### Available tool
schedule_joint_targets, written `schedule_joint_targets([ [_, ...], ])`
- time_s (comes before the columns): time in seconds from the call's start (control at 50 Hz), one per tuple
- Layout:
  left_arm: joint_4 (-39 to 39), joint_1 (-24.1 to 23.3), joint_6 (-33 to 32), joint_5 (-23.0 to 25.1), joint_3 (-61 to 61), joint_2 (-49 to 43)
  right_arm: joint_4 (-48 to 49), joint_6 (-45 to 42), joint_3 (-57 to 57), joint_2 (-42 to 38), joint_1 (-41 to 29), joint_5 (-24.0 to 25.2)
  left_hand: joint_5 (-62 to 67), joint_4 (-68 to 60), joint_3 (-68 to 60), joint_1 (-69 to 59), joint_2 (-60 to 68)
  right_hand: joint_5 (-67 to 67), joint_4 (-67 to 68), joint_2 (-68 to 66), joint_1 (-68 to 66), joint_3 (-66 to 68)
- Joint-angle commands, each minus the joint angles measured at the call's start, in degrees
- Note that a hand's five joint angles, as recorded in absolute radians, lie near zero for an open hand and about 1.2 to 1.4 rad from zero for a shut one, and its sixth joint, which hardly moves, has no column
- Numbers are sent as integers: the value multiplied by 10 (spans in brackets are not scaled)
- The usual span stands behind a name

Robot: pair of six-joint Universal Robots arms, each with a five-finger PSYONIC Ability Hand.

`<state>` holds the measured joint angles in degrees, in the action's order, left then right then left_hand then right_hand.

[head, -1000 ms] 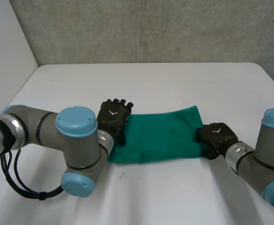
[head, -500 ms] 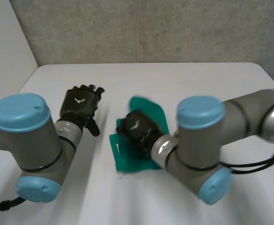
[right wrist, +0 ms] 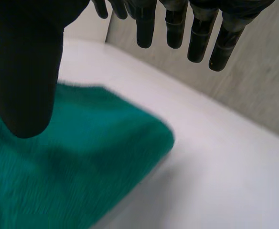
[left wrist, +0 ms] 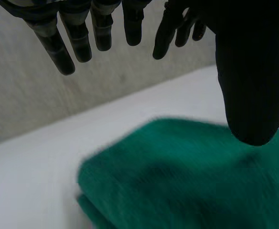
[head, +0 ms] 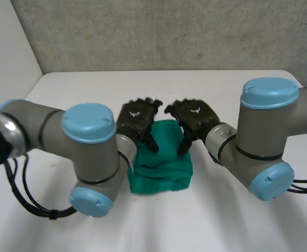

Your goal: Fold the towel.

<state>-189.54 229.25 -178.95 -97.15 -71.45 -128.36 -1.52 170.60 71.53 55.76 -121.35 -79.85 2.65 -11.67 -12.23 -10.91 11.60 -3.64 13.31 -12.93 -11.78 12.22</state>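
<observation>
Folded towel (head: pixel 161 157) beneath both relaxed hands.

The right robot hand (right wrist: pixel 25 67) hangs with straight fingers (right wrist: pixel 177 28) above the green towel (right wrist: pixel 72 162) on the table (right wrist: pixel 216 181).

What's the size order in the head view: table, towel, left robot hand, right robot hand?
1. table
2. towel
3. left robot hand and right robot hand: they look alike, so no ranking between them.
</observation>
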Motion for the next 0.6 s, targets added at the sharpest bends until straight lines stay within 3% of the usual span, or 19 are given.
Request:
schedule_joint_targets([
  [0.02, 61, 15, -16, -1, 23, -63, -82, -9, -63, -96, 12, 7, -1, -9, -3, -17, 10, 36, -33, 29, 18, -22],
  [0.16, 91, 73, -56, -12, -42, -49, -89, -11, -79, -113, 13, 0, -7, -2, 3, -10, 3, 36, -33, 29, 18, -22],
  [0.3, 92, 60, -68, -5, -79, 12, -91, -20, -78, -94, 11, -6, -14, 4, 10, -3, -4, 36, -33, 29, 18, -22],
  [0.42, 91, 36, -67, -5, -70, 99, -82, -11, -62, -15, 16, -15, -21, 11, 17, 4, -10, 36, -33, 29, 18, -22],
  [0.46, 90, 37, -68, -5, -66, 129, -75, -6, -57, 9, 24, -33, -24, 15, 20, 7, -14, 36, -33, 29, 18, -22],
  [0.5, 90, 39, -69, -5, -61, 156, -43, 11, -44, 74, 44, -96, -24, 15, 20, 7, -14, 36, -33, 29, 18, -22],
  [0.56, 91, 47, -69, -7, -42, 203, -19, 19, -32, 130, 63, -151, -24, 15, 20, 7, -14, 36, -33, 29, 18, -22],
  [0.6, 102, 78, -69, -8, -18, 243, -9, 21, -25, 165, 79, -177, -24, 15, 20, 7, -14, 36, -33, 29, 18, -22],
])
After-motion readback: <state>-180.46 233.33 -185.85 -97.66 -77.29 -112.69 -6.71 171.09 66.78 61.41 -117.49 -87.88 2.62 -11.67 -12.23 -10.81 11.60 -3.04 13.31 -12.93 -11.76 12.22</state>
